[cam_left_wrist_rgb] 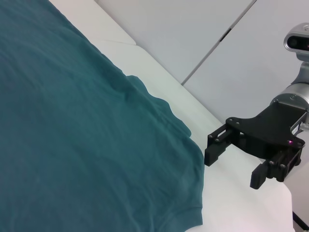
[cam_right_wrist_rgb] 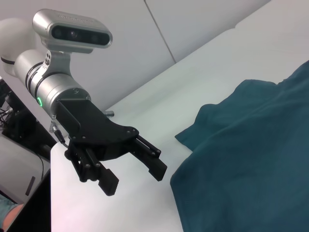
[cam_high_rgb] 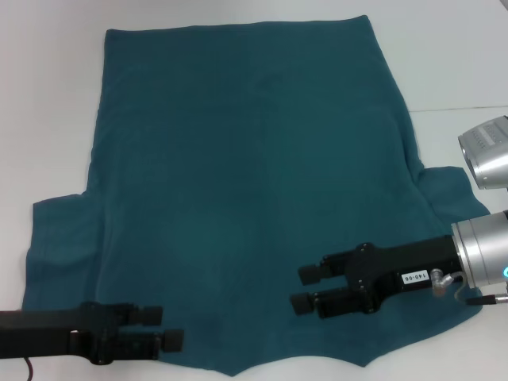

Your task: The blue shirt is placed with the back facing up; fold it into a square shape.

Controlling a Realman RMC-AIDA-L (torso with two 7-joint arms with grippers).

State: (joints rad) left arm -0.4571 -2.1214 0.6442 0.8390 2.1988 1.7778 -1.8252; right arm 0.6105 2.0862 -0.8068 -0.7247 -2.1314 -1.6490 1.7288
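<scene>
White and bare, the bench (cam_high_rgb: 476, 71) carries the blue shirt (cam_high_rgb: 246, 198) spread flat across its middle, plain back up, both short sleeves sticking out sideways and the collar end nearest the robot. The left gripper (cam_high_rgb: 165, 327) hangs over the shirt's near left corner, beside that sleeve, its black fingers apart. The right gripper (cam_high_rgb: 305, 287) sits over the shirt's near right part, inward from the right sleeve, fingers likewise apart and holding nothing; the left wrist view shows it (cam_left_wrist_rgb: 235, 161) just off the shirt's edge, above bare bench.

The first fold looks not yet begun. To do it well, I'd say each gripper should drop to the shirt's near edge and pinch only the cloth, both lifting level so the fabric carries over without dragging or bunching.

The cloth is soft, matte, teal-blue, lying in shallow ripples with a wavy hem.
</scene>
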